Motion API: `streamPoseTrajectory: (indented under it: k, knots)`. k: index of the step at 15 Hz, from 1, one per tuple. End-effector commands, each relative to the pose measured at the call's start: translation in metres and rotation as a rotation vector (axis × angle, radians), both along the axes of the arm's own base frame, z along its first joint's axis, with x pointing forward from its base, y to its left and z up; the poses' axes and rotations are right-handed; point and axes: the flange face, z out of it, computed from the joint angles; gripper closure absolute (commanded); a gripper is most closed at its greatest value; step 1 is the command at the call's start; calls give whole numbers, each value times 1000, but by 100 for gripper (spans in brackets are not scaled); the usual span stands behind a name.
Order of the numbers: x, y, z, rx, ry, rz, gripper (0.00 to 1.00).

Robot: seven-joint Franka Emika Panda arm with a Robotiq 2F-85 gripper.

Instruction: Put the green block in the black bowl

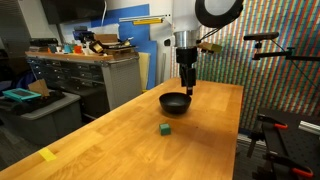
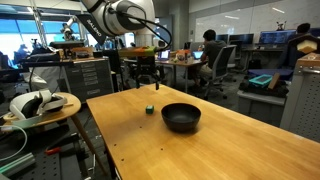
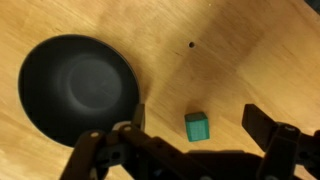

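Black two-fingered claw fills the lower edge of the wrist view, its jaws spread wide with nothing between the pads. Each finger is a blocky, matt black bar. In both exterior views the claw hangs fingers-down from the white arm, well above the wood, touching nothing.

The green block, a tiny plain-sided cube with sharp edges, sits flat on the table and apart from the black bowl. In the wrist view it shows in the gap between the two fingers, well clear of each, and just beside the bowl's rim without touching it.

The bowl is round, shallow and smooth, with a dull sheen on its inner wall and a plain dark rim; it holds nothing. It is several times wider than the block. In both exterior views the block lies near the bowl on bare wood.

The table is a thick slab of pale, glued wooden strips with visible grain. A small dark spot marks the wood beyond the block from the claw, near the bowl. Far from the bowl, at the table's near edge in an exterior view, lies a flat yellow tape strip.
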Motion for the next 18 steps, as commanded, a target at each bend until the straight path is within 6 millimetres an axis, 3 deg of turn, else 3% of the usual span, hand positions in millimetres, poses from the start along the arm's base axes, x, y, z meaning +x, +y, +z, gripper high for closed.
streamPoseTrajectory:
  k: [1,4,11,18]
  knots:
    - [16,20,-12,27,-3,173,0]
    - [24,33,-27,31,-6,253,0]
    - [49,47,-66,-25,-9,238,0]
    - [62,83,-89,-9,17,243,0]
